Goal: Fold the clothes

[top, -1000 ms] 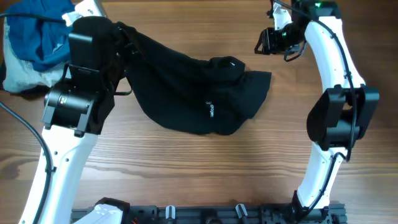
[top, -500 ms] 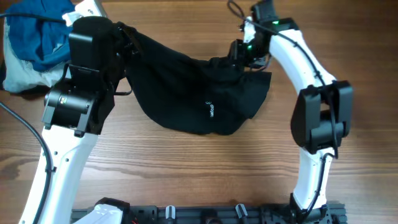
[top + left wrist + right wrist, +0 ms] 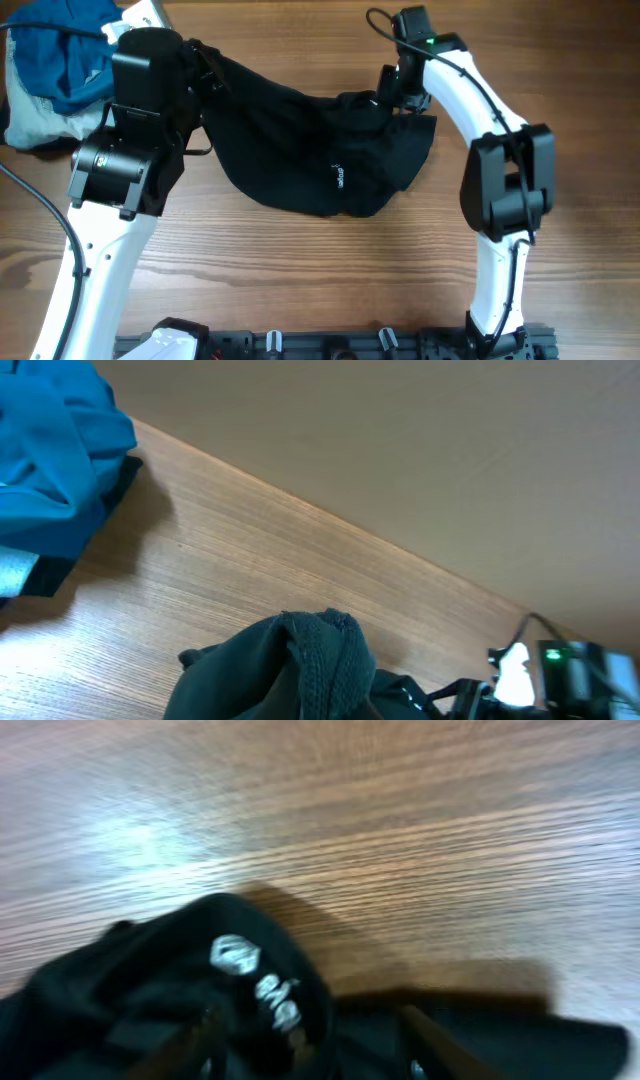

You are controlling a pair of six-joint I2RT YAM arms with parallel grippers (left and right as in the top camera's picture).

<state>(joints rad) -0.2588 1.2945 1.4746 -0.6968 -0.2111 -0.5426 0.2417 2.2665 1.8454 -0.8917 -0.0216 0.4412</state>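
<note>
The right claw (image 3: 393, 97) hangs open over the upper right edge of the black T-shirt (image 3: 290, 150).
Its fingers (image 3: 196, 1042) stand apart on either side of a fold with white lettering. The left claw (image 3: 197, 72) is clamped on the shirt's bunched left corner. The shirt slopes down from the raised left claw to the wooden table (image 3: 300, 270), with a blue clothes pile (image 3: 55, 60) at the far left.

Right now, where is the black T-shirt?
From overhead, the black T-shirt hangs from the raised left claw, its far end on the middle of the table, right of the blue clothes pile in the far left corner.
</note>
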